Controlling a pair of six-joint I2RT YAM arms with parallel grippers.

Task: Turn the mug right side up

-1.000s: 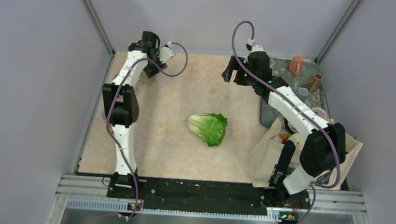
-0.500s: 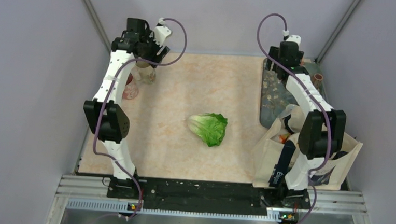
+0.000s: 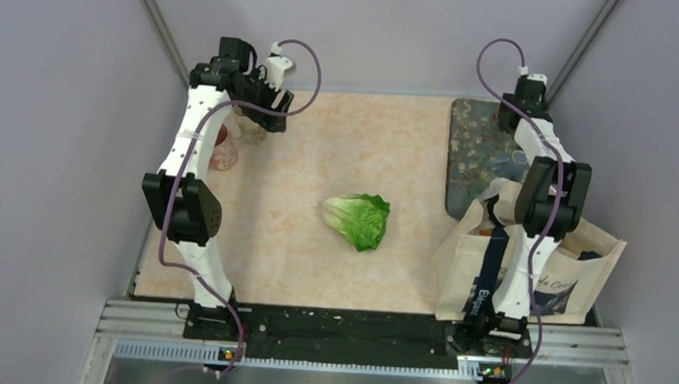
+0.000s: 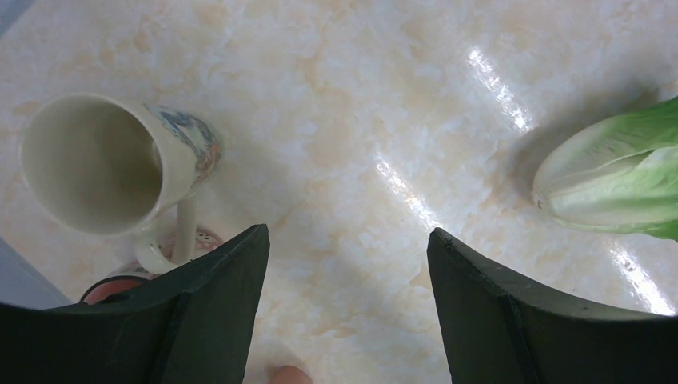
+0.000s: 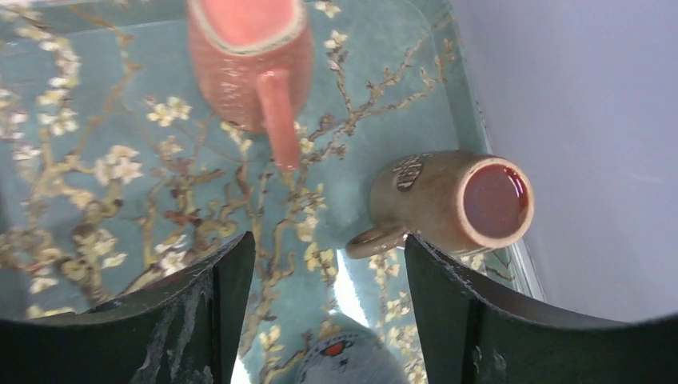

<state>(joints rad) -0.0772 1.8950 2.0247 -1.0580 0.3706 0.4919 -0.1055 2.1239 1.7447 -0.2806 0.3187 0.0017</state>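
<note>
A cream mug [image 4: 104,164] with a blue and orange print stands on the marble table, its mouth facing up, left of my left gripper [image 4: 348,232]. That gripper is open and holds nothing; from above it [image 3: 265,107] hangs over the mug [image 3: 252,131]. My right gripper [image 5: 329,238] is open over a floral tray [image 5: 96,160]. On the tray are a pink mug [image 5: 252,60], a brown mug [image 5: 448,200] with a red inside, and a grey-blue mug [image 5: 352,360] low between the fingers. In the top view my right arm hides most of them.
A lettuce head [image 3: 358,218] lies mid-table. A pinkish glass object [image 3: 224,149] stands by the left wall next to the cream mug. A cloth bag [image 3: 527,275] stands at the right front. The tray [image 3: 476,156] fills the back right corner, close to the wall.
My right arm swung from the table's back middle to the tray's far right corner, and its jaws narrowed a little. My left gripper rose, opened wider, and the cream mug now shows beneath it.
</note>
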